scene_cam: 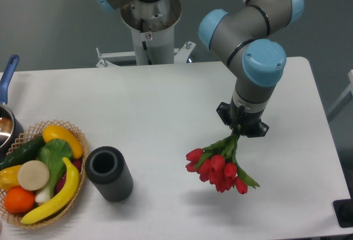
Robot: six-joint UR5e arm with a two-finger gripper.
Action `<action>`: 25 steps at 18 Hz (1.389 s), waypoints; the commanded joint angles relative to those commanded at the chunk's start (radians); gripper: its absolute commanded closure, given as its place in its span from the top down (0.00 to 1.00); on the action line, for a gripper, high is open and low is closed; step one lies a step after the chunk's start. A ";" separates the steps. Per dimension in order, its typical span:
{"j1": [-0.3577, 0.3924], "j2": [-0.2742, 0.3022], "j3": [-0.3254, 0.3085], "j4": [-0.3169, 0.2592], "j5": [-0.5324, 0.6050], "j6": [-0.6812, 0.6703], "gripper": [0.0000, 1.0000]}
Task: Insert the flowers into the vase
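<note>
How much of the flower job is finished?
Done: the gripper has picked up the flowers by their stems, and they hang above the table with the red buds pointing down. In hand: carrying them, with the arm on the right side. Left: the vase stands empty far to the left beside the basket, so the flowers must travel over, turn stems down and go into its mouth.

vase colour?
Dark grey, matte, with a black-looking mouth. The vase shows clearly in the fixed camera view, beside the basket.
</note>
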 joint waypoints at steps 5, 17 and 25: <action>-0.017 0.008 0.018 0.002 -0.037 -0.012 0.00; -0.083 0.054 0.054 0.138 -0.667 -0.276 0.00; -0.186 0.049 0.041 0.351 -0.856 -0.399 0.00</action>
